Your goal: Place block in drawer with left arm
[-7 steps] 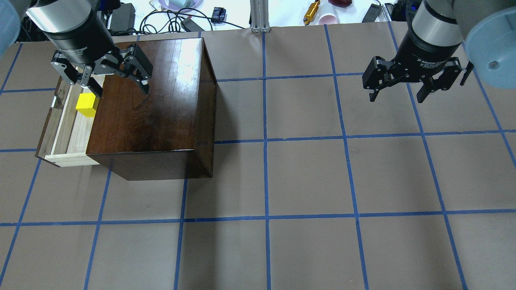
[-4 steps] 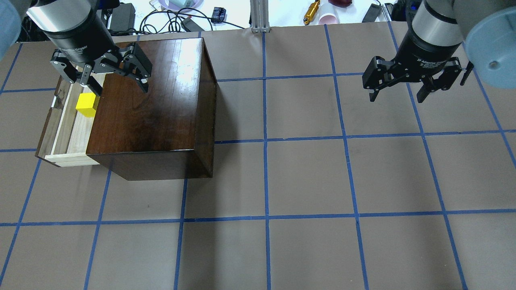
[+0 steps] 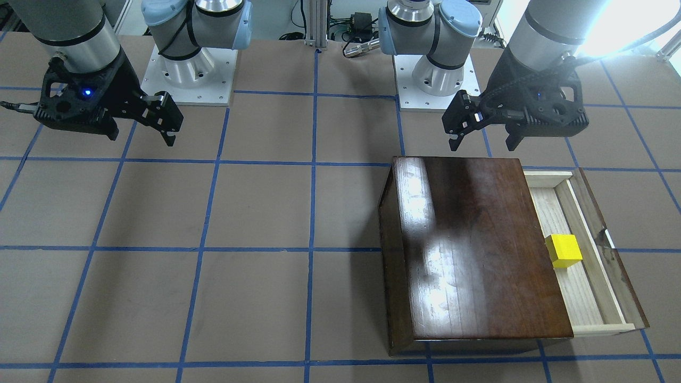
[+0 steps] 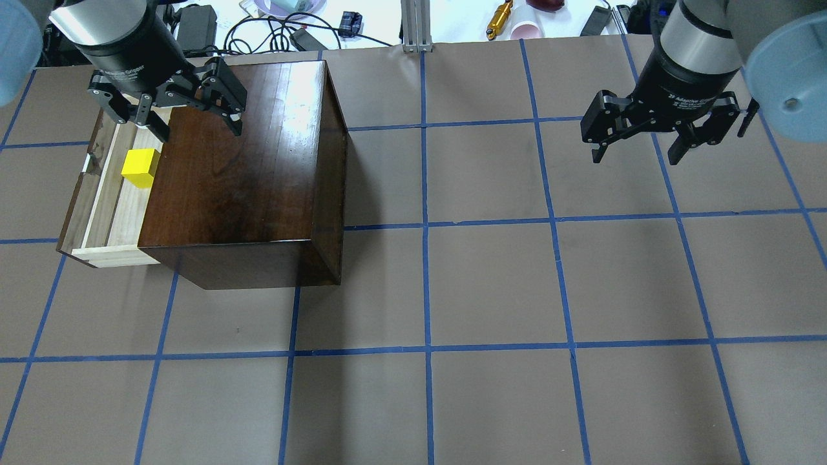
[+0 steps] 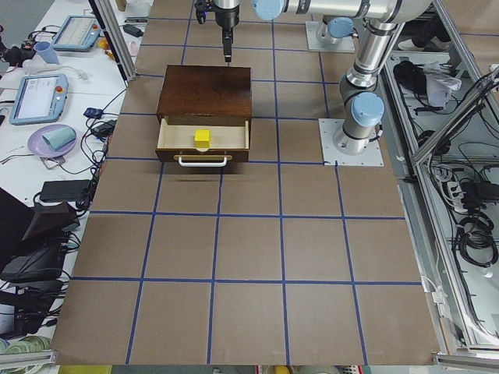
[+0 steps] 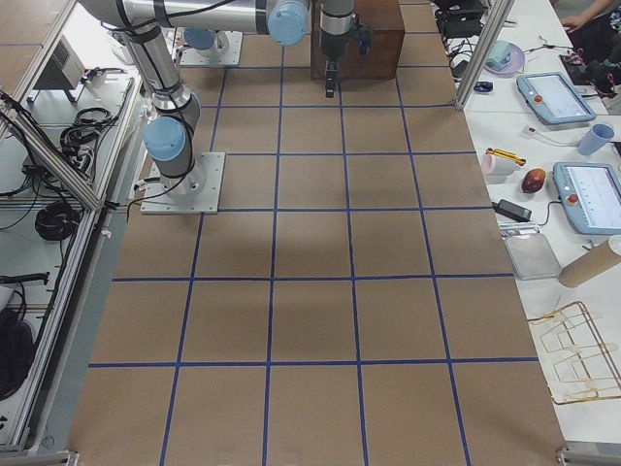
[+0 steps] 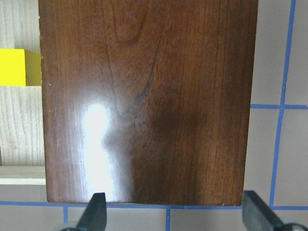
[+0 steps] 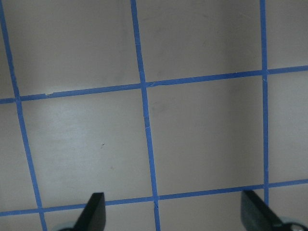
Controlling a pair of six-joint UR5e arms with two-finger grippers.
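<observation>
The left gripper (image 4: 199, 131) has its jaws spread wide with nothing between them. Against the overhead view of a second ago it has barely moved: the fingers still stand clear of the block, over the box (image 4: 245, 174) by the corner nearest the drawer (image 4: 119, 206). The block itself has not shifted; it sits in the pulled-out drawer, close against the box's side and about midway between the box's far end and its near one. The right gripper (image 4: 636, 157) is also spread and empty, unchanged, hanging over the table (image 4: 491, 284) well apart from the box on the side opposite the drawer. By count there is one yellow block, one drawer, one dark wooden box, and two arms with one gripper each. The left arm (image 3: 542, 37) points its wrist straight down, fingers toward the box; its wrist camera takes in nearly the whole glossy top, with the drawer and a part of the block at the view's left edge. The right arm likewise hangs with its wrist turned downward.
</observation>
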